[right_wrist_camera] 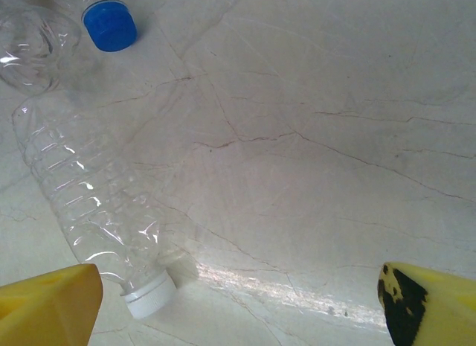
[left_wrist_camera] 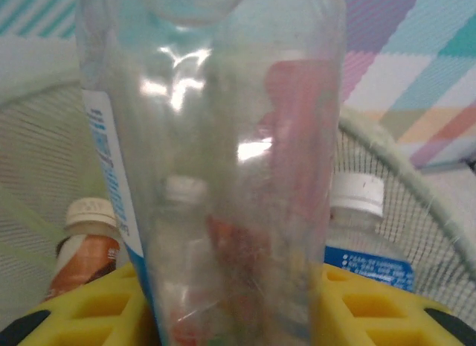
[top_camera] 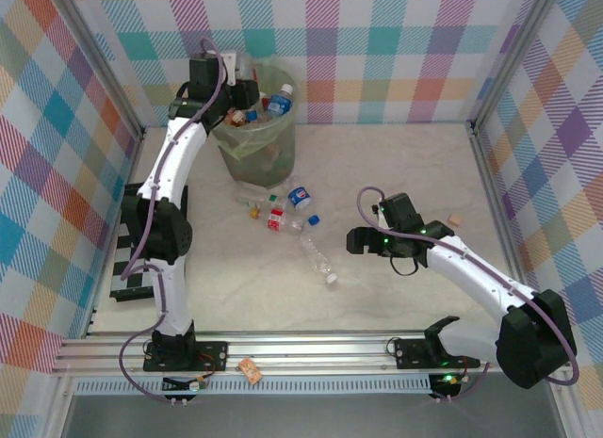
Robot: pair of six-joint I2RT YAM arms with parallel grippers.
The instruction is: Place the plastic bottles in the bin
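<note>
Task partly complete. My left gripper (left_wrist_camera: 230, 309) was opening to release a clear bottle (left_wrist_camera: 216, 138) above the bin (top_camera: 254, 146) near the far-left corner of the bench (top_camera: 396, 165). The bin held several bottles, among them a brown bottle (left_wrist_camera: 88, 245) and a blue-labelled bottle (left_wrist_camera: 364, 242). The loose bottles (top_camera: 283, 207) lay mid-bench, just before the bin. My right gripper (right_wrist_camera: 238, 301), spread wide, hovered beside a white-capped bottle (right_wrist_camera: 97, 204).
</note>
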